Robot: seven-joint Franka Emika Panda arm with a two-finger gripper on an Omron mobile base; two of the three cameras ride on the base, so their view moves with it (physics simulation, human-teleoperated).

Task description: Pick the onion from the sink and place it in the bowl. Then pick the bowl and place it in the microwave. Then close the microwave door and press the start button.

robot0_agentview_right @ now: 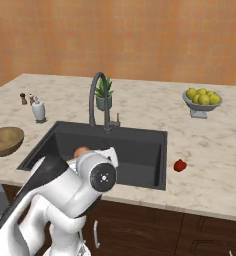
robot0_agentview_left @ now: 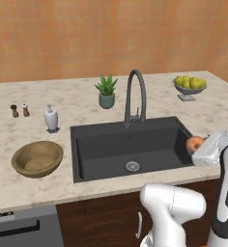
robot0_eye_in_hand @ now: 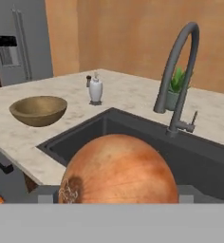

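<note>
One onion (robot0_eye_in_hand: pixel 119 170) sits pinched in your pincer (robot0_eye_in_hand: pixel 115 199) above the sink (robot0_agentview_left: pixel 101 140); carry it level toward the bowl (robot0_agentview_left: pixel 37 158) near the worktop's front-left edge.

The white arm rises from the base, bends at a dark elbow, and reaches forward with the wrist roughly level. The gripper (robot0_agentview_left: pixel 199 145) points sideways, its jaws standing wide and closed around the onion (robot0_eye_in_hand: pixel 119 170), which sits between the fingers and bulges just ahead of them in the hand view. In the right base view the round wrist joint faces the camera, with the onion just beyond it.
</note>
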